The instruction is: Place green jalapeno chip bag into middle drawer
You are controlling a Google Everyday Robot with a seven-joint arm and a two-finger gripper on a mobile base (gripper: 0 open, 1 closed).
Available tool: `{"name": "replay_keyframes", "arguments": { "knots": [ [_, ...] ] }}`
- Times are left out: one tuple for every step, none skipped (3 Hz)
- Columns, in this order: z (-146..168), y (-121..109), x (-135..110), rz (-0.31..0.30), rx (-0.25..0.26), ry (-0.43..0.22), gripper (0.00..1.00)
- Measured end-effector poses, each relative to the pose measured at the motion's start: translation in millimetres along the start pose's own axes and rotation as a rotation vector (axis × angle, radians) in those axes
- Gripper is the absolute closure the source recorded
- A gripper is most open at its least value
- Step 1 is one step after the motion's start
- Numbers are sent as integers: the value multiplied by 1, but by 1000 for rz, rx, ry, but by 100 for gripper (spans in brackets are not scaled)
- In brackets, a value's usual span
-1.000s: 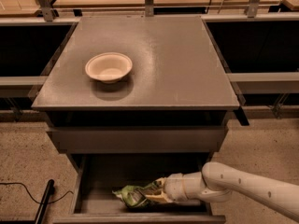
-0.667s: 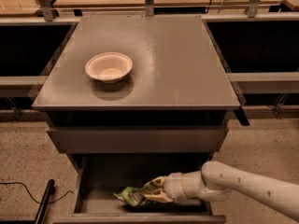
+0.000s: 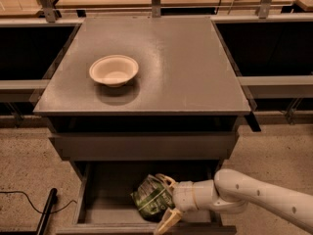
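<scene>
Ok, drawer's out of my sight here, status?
Gripper low in the middle drawer, open around the green jalapeno chip bag. Bag down on drawer floor. Nothing in the way; bowl sits on cabinet top.

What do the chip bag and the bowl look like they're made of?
Green jalapeno chip bag, in the middle drawer at the claw: likely thin foil or plastic film, visibly crinkled. Bowl: probably paper or moulded fibre, matte cream.
</scene>
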State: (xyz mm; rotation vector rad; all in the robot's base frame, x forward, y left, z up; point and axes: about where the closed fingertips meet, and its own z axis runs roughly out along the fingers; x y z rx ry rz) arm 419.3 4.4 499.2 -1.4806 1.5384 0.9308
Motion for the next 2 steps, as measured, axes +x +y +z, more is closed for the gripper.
{"name": "replay_keyframes", "arguments": {
  "knots": [
    [-37,26,-41,-105,45,15,0],
    [-53,28,-46,-120,76,28,0]
  ]
}}
